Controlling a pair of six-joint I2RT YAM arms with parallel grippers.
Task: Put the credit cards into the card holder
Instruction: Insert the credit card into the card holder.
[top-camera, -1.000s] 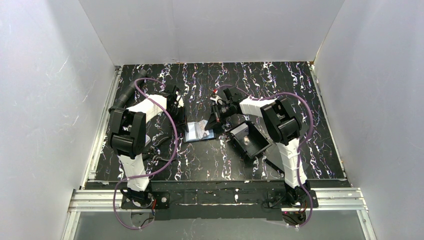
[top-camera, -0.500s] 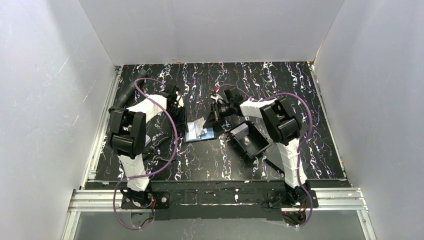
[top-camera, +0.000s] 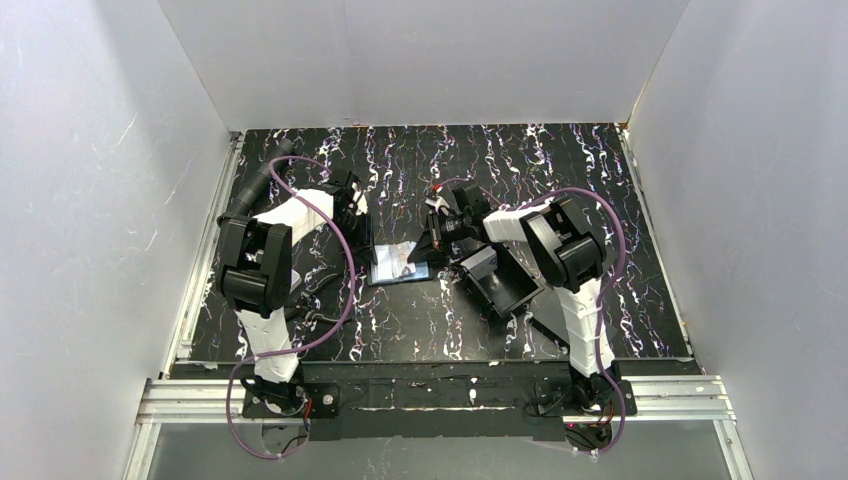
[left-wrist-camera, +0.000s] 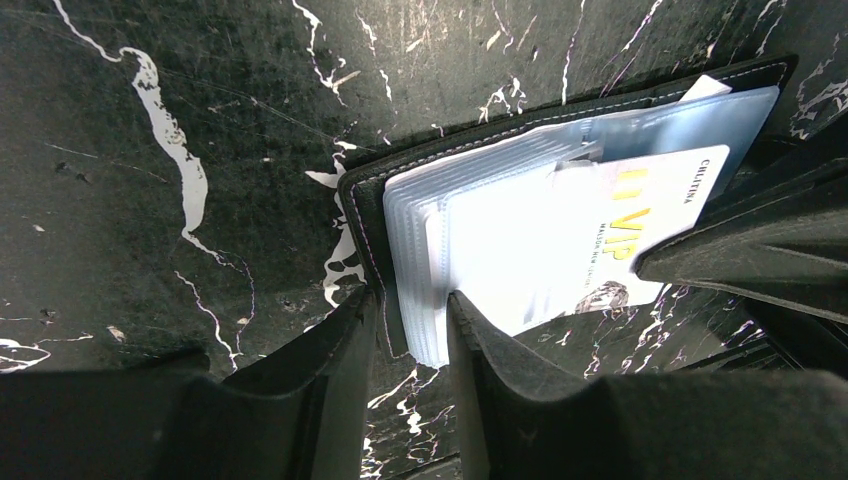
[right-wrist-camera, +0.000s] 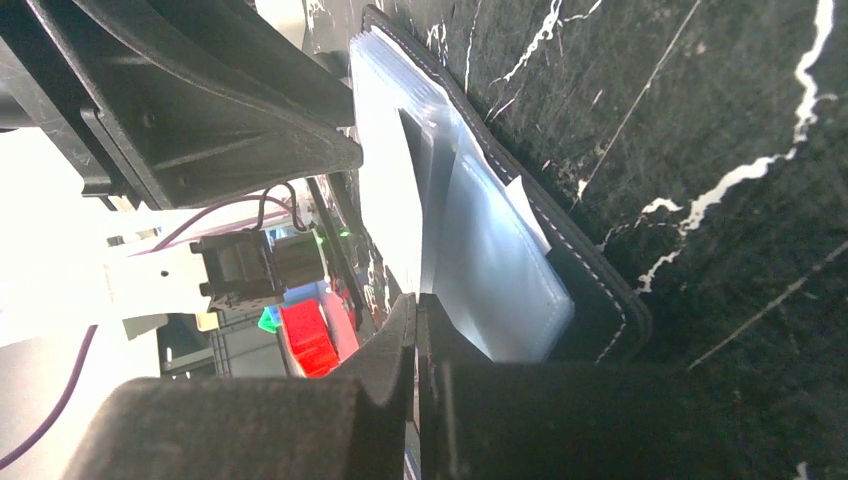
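Your right arm has tucked in over the small black fold-over card holder (left-wrist-camera: 362, 210), open on the marbled table (top-camera: 560, 170). Right gripper (right-wrist-camera: 418, 310) is pressed together on the stiff white plastic card (left-wrist-camera: 560, 240); left gripper (left-wrist-camera: 408, 310) pinches the holder's edge. Sleeves (left-wrist-camera: 412, 215) look floppy: push from the card's outer end.

Robotics lab test cell. Plain white panel walls (top-camera: 90, 200) enclose a black, white-veined marble-pattern tabletop (top-camera: 560, 170) from 9 through 12 to 3 o'clock. At 6 o'clock, two white-and-black robot arms (top-camera: 262, 290) trailing purple cables (top-camera: 620, 240) are bolted to a silver aluminium rail (top-camera: 440, 395).
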